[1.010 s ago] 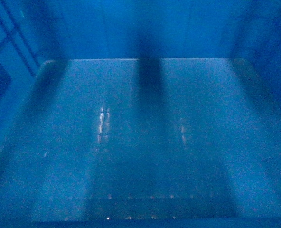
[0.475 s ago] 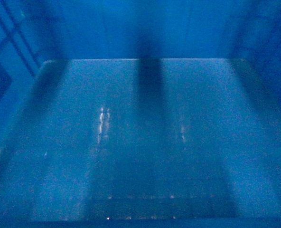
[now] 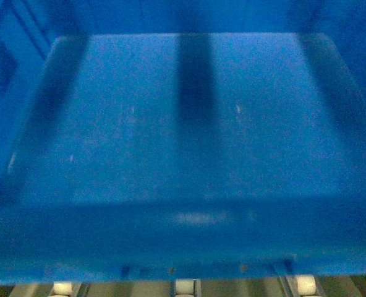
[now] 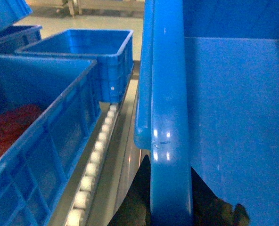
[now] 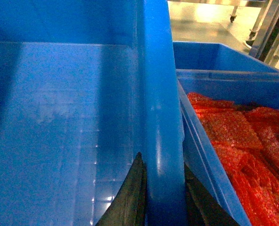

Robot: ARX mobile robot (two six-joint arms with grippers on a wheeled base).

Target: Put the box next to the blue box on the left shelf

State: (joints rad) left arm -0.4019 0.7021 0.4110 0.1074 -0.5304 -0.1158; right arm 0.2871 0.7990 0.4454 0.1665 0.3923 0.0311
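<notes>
in the head view the box (image 3: 189, 124) fills nearly the whole picture: its bright-blue floor lies wide and flat, a dark band of shadow runs down the middle of the floor from the far wall, and its near wall crosses the bottom of the picture as a blurred blue strip. just under that near wall a row of pale rollers (image 3: 184, 286) on a grey track shows in a thin strip. neither arm shows in this view. in the left wrist view the box's thick left rim (image 4: 168, 117) runs straight up the picture, and the left gripper (image 4: 170, 207) straddles it at the bottom edge, one dark finger (image 4: 137, 197) outside the rim and one inside, jaws clamped on the rim. left of the box a line of white rollers (image 4: 94, 165) runs along a grey rail, and beyond it stands a neighbouring blue crate (image 4: 40, 136) with something red in it; a further empty blue crate (image 4: 90, 56) sits behind that one. in the right wrist view the box's right rim (image 5: 160, 117) rises up the middle, with the right gripper (image 5: 163, 202) closed on it, a dark finger (image 5: 130, 197) on each side. just beside the box on its right a blue crate of red packets (image 5: 243, 141) stands, wall close to wall; whether they touch cannot be told.
</notes>
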